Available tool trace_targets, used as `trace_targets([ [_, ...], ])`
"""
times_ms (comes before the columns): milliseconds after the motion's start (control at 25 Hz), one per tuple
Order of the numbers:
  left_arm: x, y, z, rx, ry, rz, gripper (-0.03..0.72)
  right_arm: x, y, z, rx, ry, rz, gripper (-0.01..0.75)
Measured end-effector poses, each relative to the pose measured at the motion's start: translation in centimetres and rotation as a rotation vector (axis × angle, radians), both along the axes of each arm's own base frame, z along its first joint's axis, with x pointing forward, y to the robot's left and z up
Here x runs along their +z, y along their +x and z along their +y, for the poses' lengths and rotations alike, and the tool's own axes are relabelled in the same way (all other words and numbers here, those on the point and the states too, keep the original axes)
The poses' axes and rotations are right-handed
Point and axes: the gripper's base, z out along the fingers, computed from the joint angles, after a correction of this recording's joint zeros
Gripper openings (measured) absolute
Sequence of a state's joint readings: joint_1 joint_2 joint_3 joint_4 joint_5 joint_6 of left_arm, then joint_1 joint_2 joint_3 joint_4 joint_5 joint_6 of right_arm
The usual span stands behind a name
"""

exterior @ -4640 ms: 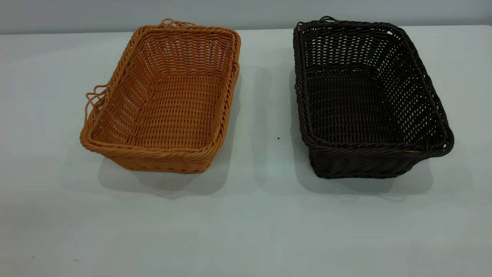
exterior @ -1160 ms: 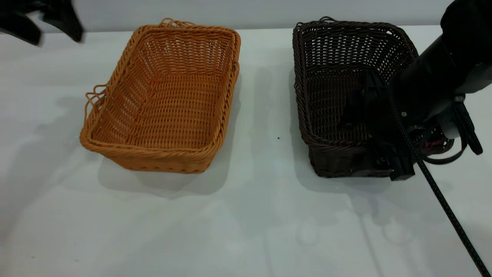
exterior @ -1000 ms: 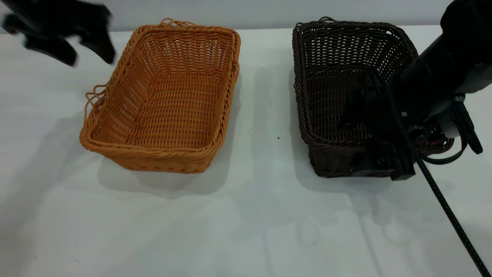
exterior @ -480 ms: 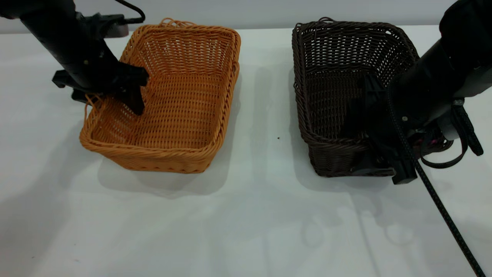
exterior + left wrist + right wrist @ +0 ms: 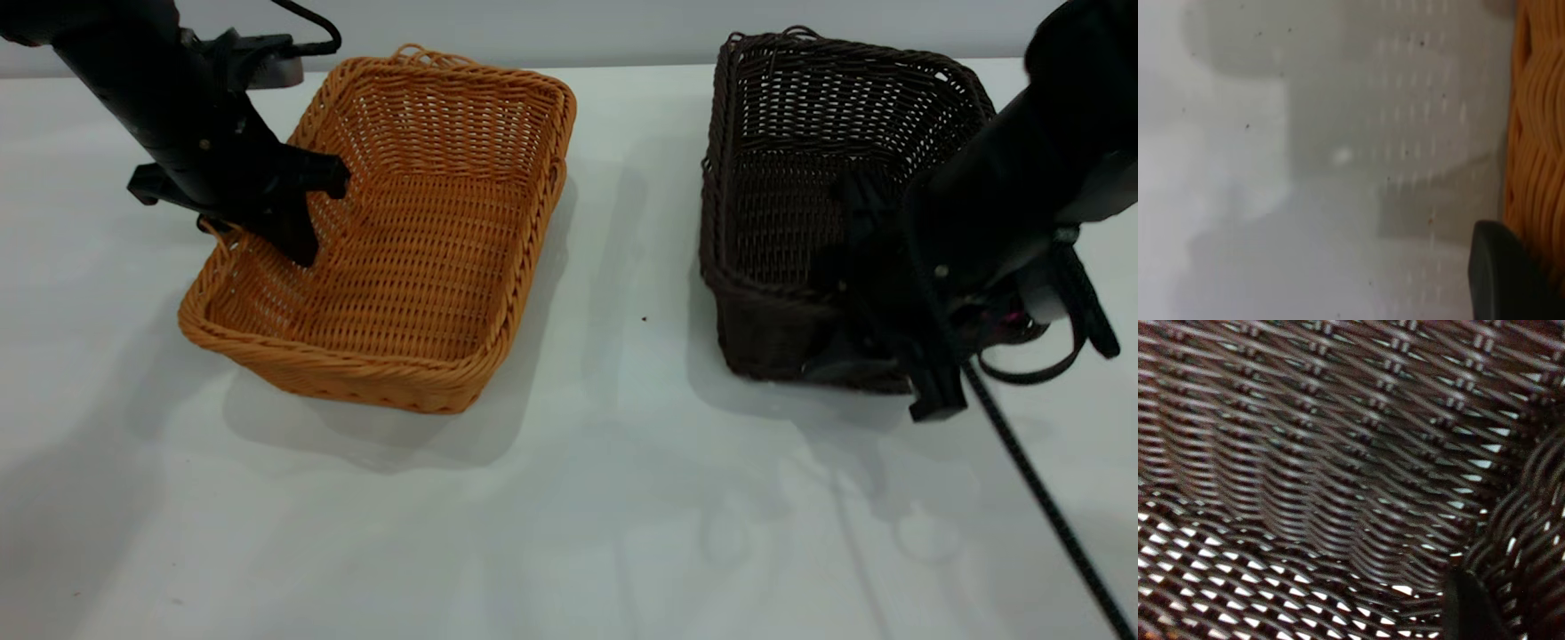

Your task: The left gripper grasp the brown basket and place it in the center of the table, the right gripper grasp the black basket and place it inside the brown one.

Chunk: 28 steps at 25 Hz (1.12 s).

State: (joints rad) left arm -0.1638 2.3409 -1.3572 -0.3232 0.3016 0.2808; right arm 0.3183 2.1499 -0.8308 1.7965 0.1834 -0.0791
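The brown basket (image 5: 418, 240) sits on the table (image 5: 569, 507) at the left. My left gripper (image 5: 262, 233) straddles its left rim, one finger inside and one outside, shut on the rim. In the left wrist view the brown weave (image 5: 1538, 133) lies beside one black finger (image 5: 1501, 273). The black basket (image 5: 800, 160) is at the right, tilted and raised a little. My right gripper (image 5: 889, 329) is shut on its near right rim, one finger inside. The right wrist view is filled by the dark weave (image 5: 1338, 453), with one finger (image 5: 1468, 607) against it.
The white table stretches wide in front of both baskets and between them. A tiny dark speck (image 5: 644, 318) lies between the baskets. The right arm's braided cable (image 5: 1040, 507) runs down towards the front right corner.
The left gripper came down onto the brown basket's left rim and the basket slid and turned slightly to the right. The black basket has lifted and shifted right in the right gripper.
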Motion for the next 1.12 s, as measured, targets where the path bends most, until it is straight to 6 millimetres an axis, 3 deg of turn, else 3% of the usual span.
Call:
trace_targets([
  [280, 0.1, 0.2, -0.9, -0.289, 0.061, -0.086, 0.096, 5.4, 3.2, -4.3, 0.247, -0.049, -0.265, 0.199],
  [560, 0.8, 0.0, -5.7, -0.861, 0.223, -0.310, 0.096, 10.5, 6.2, -7.5, 0.649, 0.024, -0.411, 0.197],
  [720, 1.0, -0.8, -9.2, -1.143, 0.302, -0.404, 0.096, 12.7, 7.1, -8.3, 0.828, 0.040, -0.402, 0.197],
  [880, 1.0, -1.8, -11.5, -1.308, 0.339, -0.447, 0.096, 14.2, 8.0, -8.3, 0.878, 0.040, -0.425, 0.197],
  [1120, 0.9, -2.1, -12.2, -1.358, 0.356, -0.465, 0.096, 14.6, 8.2, -8.2, 0.888, 0.040, -0.435, 0.197],
])
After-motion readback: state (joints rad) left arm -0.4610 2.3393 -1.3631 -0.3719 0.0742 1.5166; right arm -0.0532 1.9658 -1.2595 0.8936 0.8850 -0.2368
